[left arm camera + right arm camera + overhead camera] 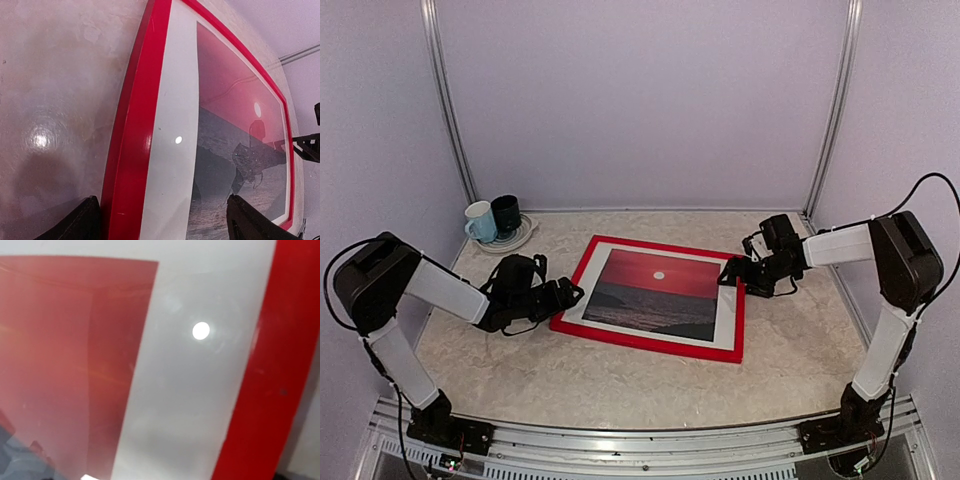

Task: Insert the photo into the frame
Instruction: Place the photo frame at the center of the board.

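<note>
white-margined photo (75, 355), red frame (270, 370) at right

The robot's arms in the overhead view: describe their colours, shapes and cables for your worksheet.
Both the left arm and the right arm have white tubular links joined by bulky, rounded black joint housings. The left gripper and the right gripper are black. A thin black cable loops beside each arm. No markings are legible.

Left arm (440, 290) folded low, left jaws spread wide, right arm (840, 245) reaching inward, right jaws wide
</note>
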Robot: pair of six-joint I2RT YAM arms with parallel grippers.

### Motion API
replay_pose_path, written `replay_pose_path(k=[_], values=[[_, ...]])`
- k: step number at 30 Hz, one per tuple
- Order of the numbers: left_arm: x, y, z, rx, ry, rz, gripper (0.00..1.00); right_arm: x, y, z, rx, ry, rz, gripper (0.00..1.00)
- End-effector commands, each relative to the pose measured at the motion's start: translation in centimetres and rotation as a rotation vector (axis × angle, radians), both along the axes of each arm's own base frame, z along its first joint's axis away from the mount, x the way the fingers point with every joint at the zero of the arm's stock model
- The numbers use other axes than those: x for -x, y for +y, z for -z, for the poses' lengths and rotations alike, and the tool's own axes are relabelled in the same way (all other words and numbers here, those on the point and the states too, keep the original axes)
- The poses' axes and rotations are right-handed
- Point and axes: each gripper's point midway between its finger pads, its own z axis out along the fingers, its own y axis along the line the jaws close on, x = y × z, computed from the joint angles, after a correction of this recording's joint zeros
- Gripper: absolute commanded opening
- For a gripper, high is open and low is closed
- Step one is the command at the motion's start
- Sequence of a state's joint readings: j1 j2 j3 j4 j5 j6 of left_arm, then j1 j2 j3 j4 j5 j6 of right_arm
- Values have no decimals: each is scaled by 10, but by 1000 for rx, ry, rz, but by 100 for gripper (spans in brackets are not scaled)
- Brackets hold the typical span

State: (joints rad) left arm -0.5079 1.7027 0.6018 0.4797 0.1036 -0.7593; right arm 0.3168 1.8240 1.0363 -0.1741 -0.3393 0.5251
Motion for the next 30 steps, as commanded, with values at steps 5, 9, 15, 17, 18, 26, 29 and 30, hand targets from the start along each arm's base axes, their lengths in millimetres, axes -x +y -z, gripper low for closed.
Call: replay_pose_path(k=[5,9,15,17,18,26,29,30], values=[[62,-21,29,57,137,93,86,0,-4,14,33,43,-16,92],[72,-30,29,64,139,110,86,-5,-9,13,50,36,-7,92],[83,-36,32,60,154,119,86,-8,-11,15,68,42,-5,92],[85,-33,34,54,158,106,86,-6,-10,16,62,45,-9,92],[85,-30,35,49,160,97,86,-6,-10,17,60,47,-11,92],[87,-23,27,48,149,66,87,-9,-6,12,47,35,-26,93],[85,-20,22,39,139,55,87,-10,-4,13,38,37,-33,96],[84,-18,21,31,134,46,87,-10,-3,13,32,39,-34,96]])
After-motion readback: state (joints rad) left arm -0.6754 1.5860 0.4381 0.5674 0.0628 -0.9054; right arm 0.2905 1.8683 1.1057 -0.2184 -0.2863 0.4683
